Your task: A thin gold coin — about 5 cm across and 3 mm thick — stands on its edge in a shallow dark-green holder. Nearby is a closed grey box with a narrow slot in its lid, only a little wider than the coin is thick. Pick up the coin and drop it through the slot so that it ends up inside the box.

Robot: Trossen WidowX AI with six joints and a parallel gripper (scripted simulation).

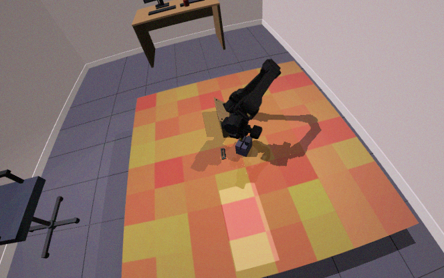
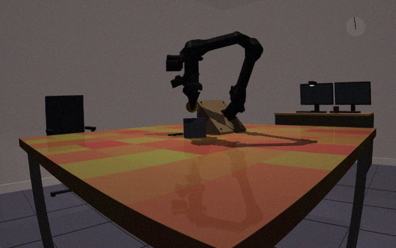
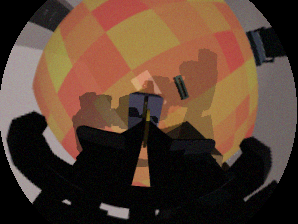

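Note:
My gripper (image 2: 193,108) (image 3: 146,123) is shut on the gold coin (image 2: 188,106) (image 3: 148,116) and holds it upright, its lower edge a little above the lid's height in the exterior view. The closed grey box (image 1: 243,148) (image 2: 194,129) (image 3: 136,104) stands on the table. In the wrist view, the coin shows edge-on, roughly in line with the dark slot and overlapping the near part of the lid. The fingers hide part of the coin. The dark-green holder (image 1: 223,154) (image 2: 175,134) (image 3: 181,87) is empty and lies beside the box.
A wooden wedge-shaped block (image 1: 219,111) (image 2: 212,111) with a sloping face stands behind the box, close to the arm. The arm reaches over from its base, and its shadow falls across the checkered table (image 1: 207,230) (image 2: 167,179).

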